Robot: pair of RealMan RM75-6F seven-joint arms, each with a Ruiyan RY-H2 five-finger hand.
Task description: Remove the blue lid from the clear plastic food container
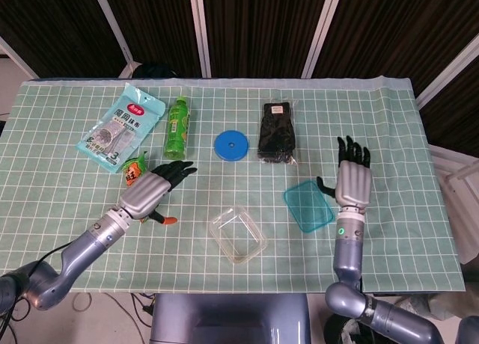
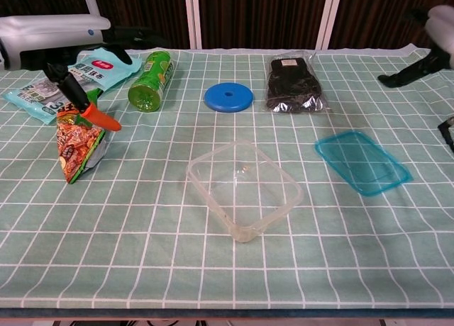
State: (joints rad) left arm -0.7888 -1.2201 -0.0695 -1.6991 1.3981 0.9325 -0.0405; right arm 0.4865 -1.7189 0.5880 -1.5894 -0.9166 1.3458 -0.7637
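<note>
Two robot hands hover over the counter (image 1: 389,134) with its green checked cloth. The translucent blue rectangular lid (image 1: 308,206) (image 2: 362,161) lies flat on the cloth, well apart from the clear plastic food container (image 1: 237,233) (image 2: 244,190), which sits open nearer the front edge. The right hand (image 1: 352,181) is just beside the lid, fingers spread and holding nothing. The left hand (image 1: 148,191) has its dark fingers (image 1: 176,170) extended and apart, empty; an orange-tipped thumb shows beneath it. Near it lies an orange-and-green snack packet (image 2: 76,143). Farther back lie a pale blue snack bag (image 1: 121,126), a green drink bottle on its side (image 1: 177,126), a round blue disc (image 1: 232,144) and a black item in a clear packet (image 1: 277,131).
</note>
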